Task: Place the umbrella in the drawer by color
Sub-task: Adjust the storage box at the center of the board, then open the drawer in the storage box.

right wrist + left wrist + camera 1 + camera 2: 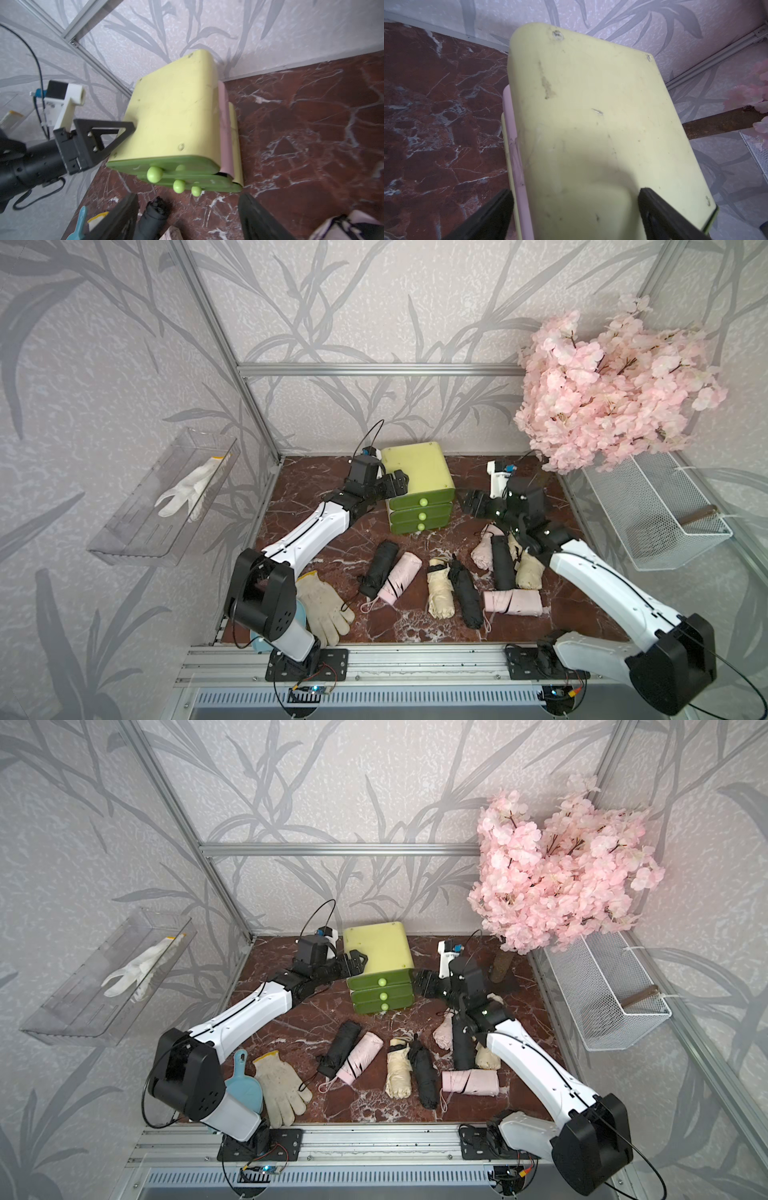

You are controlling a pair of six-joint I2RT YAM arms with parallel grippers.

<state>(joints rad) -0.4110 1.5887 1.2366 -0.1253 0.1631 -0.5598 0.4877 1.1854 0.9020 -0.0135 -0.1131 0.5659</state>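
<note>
Drawer point(417, 485): small pale lime-yellow plastic chest with rounded corners and a scuffed top. Three darker green fronts are stacked, each with a round pale-green knob, and all look pushed in. A pink strip runs along its side in the wrist views. It sits far middle on the red marble tabletop point(307, 489), close to the back wall, fronts facing near.

Folded umbrellas lie loose on the near side of it. Black umbrella point(380, 568) touches pink umbrella point(402, 577). Cream umbrella point(440, 593) lies beside second black umbrella point(466, 599), and second pink umbrella point(513, 602) lies crosswise. Three more lie partly under the right arm. A bare strip of tabletop runs between knobs and umbrellas. Work glove point(325, 608) and blue scoop point(245, 1090) are near left. Blossom tree point(615, 381) and wire basket point(660, 510) are far right.

Left hand point(397, 484) is at the drawer's top left edge, fingers apart, one over the top and one off the left side. Right hand point(471, 504) is just right of the drawer and clear of it, fingers apart, holding nothing.
</note>
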